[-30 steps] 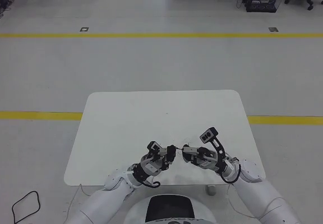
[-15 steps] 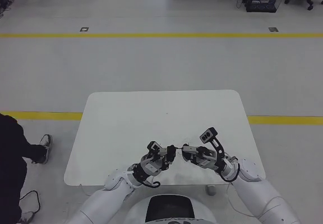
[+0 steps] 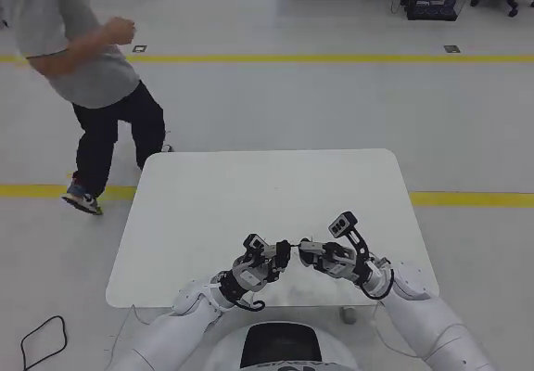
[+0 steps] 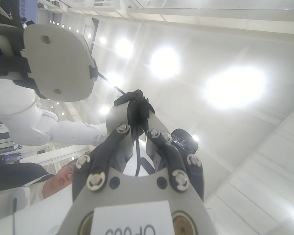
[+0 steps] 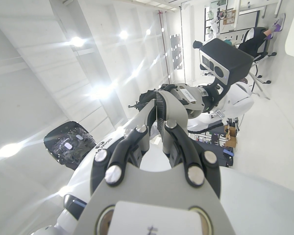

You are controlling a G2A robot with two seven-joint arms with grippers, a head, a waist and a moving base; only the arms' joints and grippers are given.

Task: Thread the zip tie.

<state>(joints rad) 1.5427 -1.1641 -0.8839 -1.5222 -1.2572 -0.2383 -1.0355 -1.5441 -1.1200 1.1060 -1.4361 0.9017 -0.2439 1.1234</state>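
Both grippers hover close together over the near edge of the white table [image 3: 267,185]. My left gripper [image 3: 280,253] is shut on the head end of a thin black zip tie [image 3: 293,247]. In the left wrist view the left gripper [image 4: 137,105] pinches the black tie, and the strap [image 4: 111,86] runs straight across to the right gripper's fingers [image 4: 56,62]. My right gripper [image 3: 305,249] is shut on the strap's other end. In the right wrist view the right gripper [image 5: 156,102] has its pads pressed together, and the zip tie [image 5: 134,105] pokes out beside them.
The table's far and middle parts lie bare. Its near edge [image 3: 202,304] runs just below the two grippers. Yellow floor lines [image 3: 489,198] run past both sides of the table.
The two arms have hardly moved. The right gripper has edged slightly towards the left one, with the tie still held between them.
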